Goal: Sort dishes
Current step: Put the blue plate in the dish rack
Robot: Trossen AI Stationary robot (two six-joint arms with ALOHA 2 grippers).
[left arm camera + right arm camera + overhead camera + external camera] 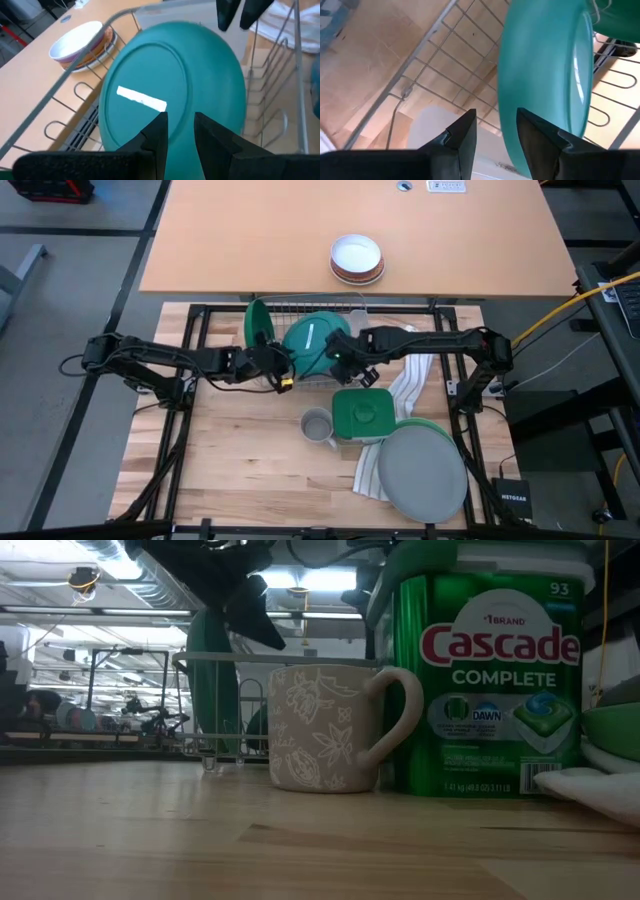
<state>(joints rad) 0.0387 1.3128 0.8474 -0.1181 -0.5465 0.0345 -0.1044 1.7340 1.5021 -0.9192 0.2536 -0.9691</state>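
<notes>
The teal plate [310, 345] stands tilted in the wire dish rack [300, 305], and its lower rim is down among the rack's wires. The dark green plate [258, 323] stands upright in the rack's left end. The grey plate [425, 472] lies on the light green plate [418, 421] at the front right. My left gripper [177, 129] is open, close in front of the teal plate's underside [150, 70]. My right gripper [495, 127] is open at the plate's opposite rim [507, 115]. Its fingers also show in the left wrist view [227, 12]. My left gripper points at the teal plate's underside near its lower rim [177, 112]; I cannot tell whether it touches. My right gripper has the plate's rim [510, 135] edge-on beside one finger [530, 132], with the other finger apart; I cannot tell whether it touches.
A green Cascade box [362, 412] and a grey mug [318, 425] stand just in front of the rack. A striped towel [405, 385] lies under the stacked plates. A white bowl stacked on a brown bowl and a white plate sits on the far table.
</notes>
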